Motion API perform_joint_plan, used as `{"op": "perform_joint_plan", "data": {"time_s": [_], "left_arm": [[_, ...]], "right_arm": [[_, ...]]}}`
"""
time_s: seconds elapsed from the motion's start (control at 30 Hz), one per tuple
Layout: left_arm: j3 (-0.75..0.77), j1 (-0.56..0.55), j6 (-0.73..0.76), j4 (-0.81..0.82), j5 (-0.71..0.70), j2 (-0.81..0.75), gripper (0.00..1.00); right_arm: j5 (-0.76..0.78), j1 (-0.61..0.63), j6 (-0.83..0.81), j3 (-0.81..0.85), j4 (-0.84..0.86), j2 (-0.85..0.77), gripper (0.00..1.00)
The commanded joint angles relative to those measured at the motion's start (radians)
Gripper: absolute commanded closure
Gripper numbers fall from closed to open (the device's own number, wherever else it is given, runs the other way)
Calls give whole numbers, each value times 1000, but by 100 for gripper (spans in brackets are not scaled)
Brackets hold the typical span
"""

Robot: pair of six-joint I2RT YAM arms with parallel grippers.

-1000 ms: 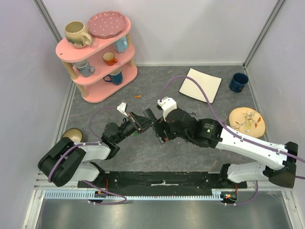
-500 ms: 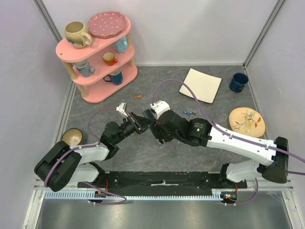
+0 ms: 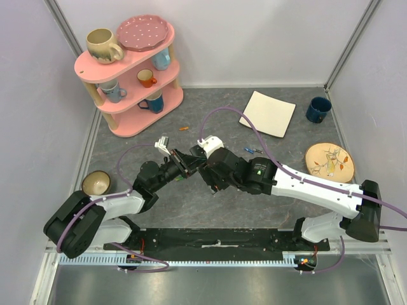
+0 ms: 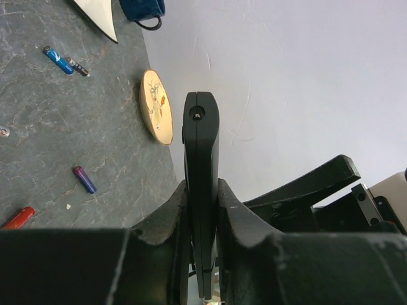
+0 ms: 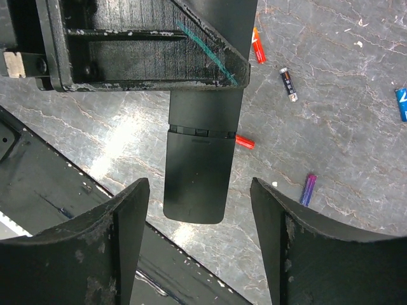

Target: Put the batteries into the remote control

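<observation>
1. Left wrist view: my left gripper (image 4: 201, 190) pinches the remote control (image 4: 201, 140) edge-on. The jaws press on both flat faces and the bar sticks out toward 12 o'clock.
2. That view shows the blue battery (image 4: 57, 60) at 10 o'clock, plus the purple battery (image 4: 84, 179) and red battery (image 4: 18, 217) at 8 to 9 o'clock. All lie loose on the table (image 4: 95, 140). The patterned plate (image 4: 156, 106) is near the wall.
3. The right wrist view shows my right gripper (image 5: 198, 190): jaws spread, one finger on each side of the remote's free end, gaps on both sides, no contact. A seam crosses the remote's back.
4. Top view: the remote is hidden between my two wrists at table centre. Only this view shows the orange battery (image 3: 184, 128) at 12 o'clock of them, near the pink shelf (image 3: 130, 70).
5. Versus a second ago: my right wrist sits further toward 9 o'clock, closer to the left gripper. The bowl (image 3: 95, 183) at 9 o'clock is now clear of my left arm.
</observation>
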Motion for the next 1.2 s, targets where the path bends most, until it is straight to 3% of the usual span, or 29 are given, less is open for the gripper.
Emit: {"op": "perform_joint_plan", "data": {"time_s": [0.0, 0.53, 0.83, 1.17], "left_arm": [[27, 5, 37, 17, -11, -27, 98], [13, 5, 43, 29, -18, -34, 98], [4, 5, 49, 37, -22, -39, 98], [3, 5, 120, -49, -67, -88, 98]], "right_arm": [[-2, 9, -9, -2, 30, 3, 28], [-9, 7, -8, -16, 36, 17, 36], [-1, 7, -1, -17, 37, 4, 49], [-16, 7, 3, -10, 24, -29, 52]]}}
